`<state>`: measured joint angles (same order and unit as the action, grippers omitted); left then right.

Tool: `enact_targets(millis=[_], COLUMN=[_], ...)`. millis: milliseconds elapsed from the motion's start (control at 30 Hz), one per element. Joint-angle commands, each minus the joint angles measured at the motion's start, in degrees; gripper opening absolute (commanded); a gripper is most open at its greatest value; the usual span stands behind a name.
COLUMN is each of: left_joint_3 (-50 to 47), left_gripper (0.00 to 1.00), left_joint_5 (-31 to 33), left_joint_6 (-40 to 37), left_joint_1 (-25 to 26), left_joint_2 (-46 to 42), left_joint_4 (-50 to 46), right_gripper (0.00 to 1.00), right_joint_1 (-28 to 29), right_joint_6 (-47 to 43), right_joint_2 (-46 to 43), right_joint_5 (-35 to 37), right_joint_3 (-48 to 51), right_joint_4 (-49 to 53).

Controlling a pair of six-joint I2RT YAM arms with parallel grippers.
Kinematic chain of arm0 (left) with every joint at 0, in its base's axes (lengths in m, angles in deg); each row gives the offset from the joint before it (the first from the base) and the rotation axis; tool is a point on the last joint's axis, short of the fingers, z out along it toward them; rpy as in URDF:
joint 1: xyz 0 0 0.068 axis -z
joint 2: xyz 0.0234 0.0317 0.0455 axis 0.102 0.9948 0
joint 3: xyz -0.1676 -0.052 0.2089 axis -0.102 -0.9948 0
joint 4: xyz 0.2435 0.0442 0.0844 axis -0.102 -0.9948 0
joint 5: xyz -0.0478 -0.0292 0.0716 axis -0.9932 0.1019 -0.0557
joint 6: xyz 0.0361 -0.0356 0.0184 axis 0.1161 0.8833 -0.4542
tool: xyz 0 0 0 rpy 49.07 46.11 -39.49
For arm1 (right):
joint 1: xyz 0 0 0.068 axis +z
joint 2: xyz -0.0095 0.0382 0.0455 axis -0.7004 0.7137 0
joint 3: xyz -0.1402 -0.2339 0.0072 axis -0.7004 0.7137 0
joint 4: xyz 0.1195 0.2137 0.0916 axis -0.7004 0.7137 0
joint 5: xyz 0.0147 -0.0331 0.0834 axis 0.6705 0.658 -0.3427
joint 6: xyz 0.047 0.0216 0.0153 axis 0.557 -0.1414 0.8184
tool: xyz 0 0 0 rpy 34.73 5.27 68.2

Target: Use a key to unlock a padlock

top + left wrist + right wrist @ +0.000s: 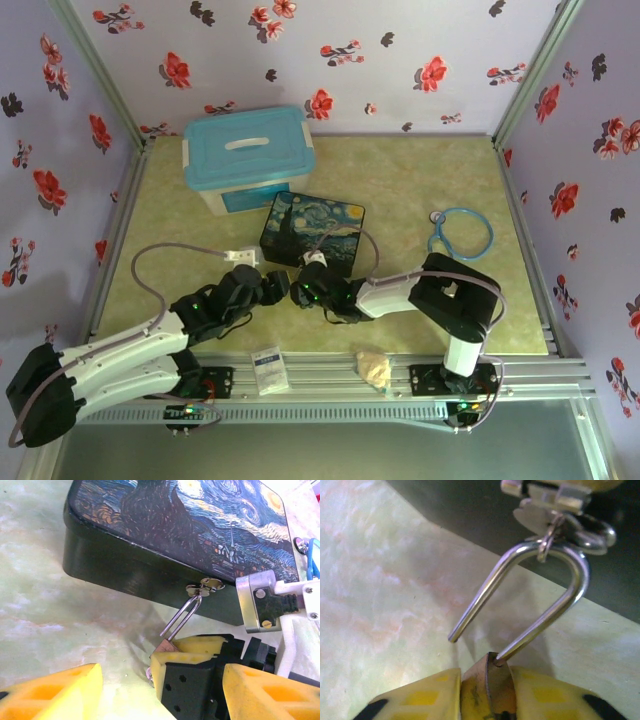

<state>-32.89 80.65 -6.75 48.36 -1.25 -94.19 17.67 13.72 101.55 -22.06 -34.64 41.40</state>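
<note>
Brass-gold and small, the one padlock [485, 680] sits at the front wall of the one dark starry-night-painted tin box [175, 530]. Its thin silvery U-shaped shackle [570, 580] is threaded through the box's latch ring [545, 544], with one leg free of the body. Its long axis slants from the latch down away from the box. The right arm's yellow fingers [420, 695] are clamped on the body; the left arm's yellow fingers [50, 695] stand wide apart before the box, gripping nothing.

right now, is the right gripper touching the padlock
Touching. The right wrist view shows the right gripper's yellow pads pressed against both sides of the padlock's brass body, with no gap between.
</note>
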Motion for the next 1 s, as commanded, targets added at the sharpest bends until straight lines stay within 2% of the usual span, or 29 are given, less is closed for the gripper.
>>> enact_targets(millis=[0, 133, 200, 333, 467, 667, 800, 967], left_joint_3=[-0.48, 0.96, 2.26, 5.68, 10.2, 13.46, 17.91, 21.48], left_gripper=[0.65, 0.65, 0.66, 0.76, 0.8, 0.82, 0.85, 0.78], left_joint_5=[-0.19, -0.16, -0.07, -0.05, -0.43, -2.69, -4.77, -8.1], left_joint_6=[-0.77, -2.67, -4.85, -9.13, -13.91, -18.23, -21.98, -23.14], left_joint_1=[-0.59, -2.27, -3.54, -7.75, -12.15, -16.14, -17.73, -17.9], left_joint_2=[-0.96, -0.27, 1.19, 6.63, 13.92, 22.43, 27.58, 34.17], left_joint_4=[-1.32, -0.02, 0.45, 1.75, 3.06, 9.58, 9.23, 8.29], right_gripper=[0.2, 0.11, 0.08, 0.03, 0.01, 0.0, 0.0, 0.0], right_joint_1=[-0.33, -0.32, -0.56, -2.05, -2.1, -2.45, -2.72, -2.71], right_joint_6=[0.65, 2.45, 4.07, 8.09, 10.03, 14.62, 15.58, 16.16], right_joint_2=[1.98, -0.09, -0.43, 1.37, 2.71, 2.69, 3.39, 4.39], right_joint_5=[-2.71, -4.21, -5.38, -8.37, -8.09, -5.17, -5.36, -4.59], right_joint_3=[3.02, 6.99, 10.05, 14.0, 15.18, 20.15, 21.17, 21.16], right_joint_4=[-2.01, -7.41, -13.81, -24.27, -26.77, -35.48, -38.81, -40.35])
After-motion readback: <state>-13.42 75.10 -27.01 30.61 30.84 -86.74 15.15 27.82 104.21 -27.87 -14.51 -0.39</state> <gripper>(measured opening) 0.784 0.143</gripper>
